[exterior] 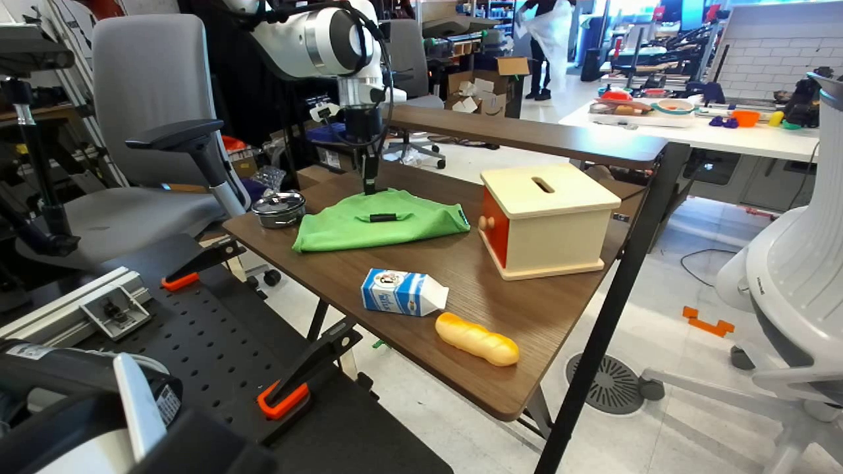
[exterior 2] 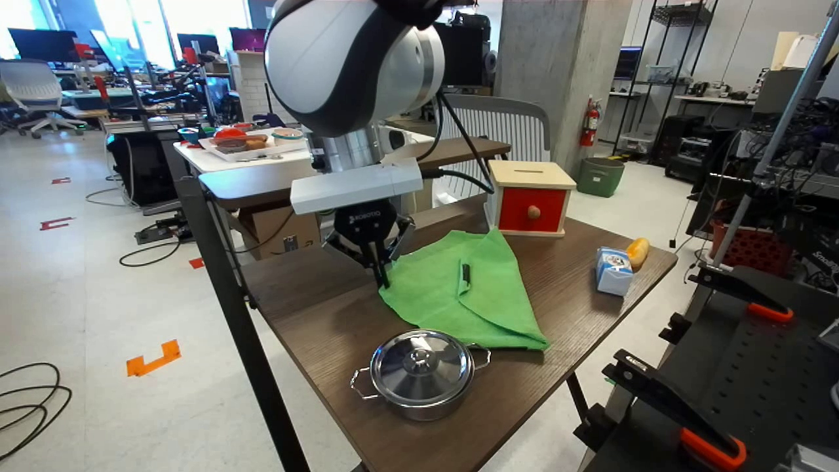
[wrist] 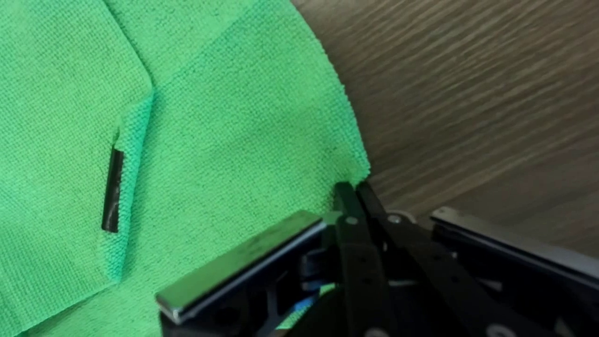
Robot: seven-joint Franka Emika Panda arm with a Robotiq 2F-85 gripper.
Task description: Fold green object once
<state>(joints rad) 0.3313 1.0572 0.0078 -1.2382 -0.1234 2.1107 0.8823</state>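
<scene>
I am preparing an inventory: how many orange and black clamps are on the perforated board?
2, on the edge of the board facing the brown table: one clamp nearer the pot, another clamp nearer the carton. Others may be hidden.

in an exterior view my franka panda arm (exterior: pixel 286 49) hangs near the middle, my robotiq gripper (exterior: pixel 370 189) pointing down, its two slim black fingers (wrist: pixel 345 203) pressed close together.

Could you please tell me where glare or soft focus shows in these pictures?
In both exterior views, pale sheen on the raised shelf; in an exterior view, washed-out windows and glints on the pot lid; in the wrist view, the green cloth shows distinct weave, while the gripper looks softer nearer the camera.
</scene>
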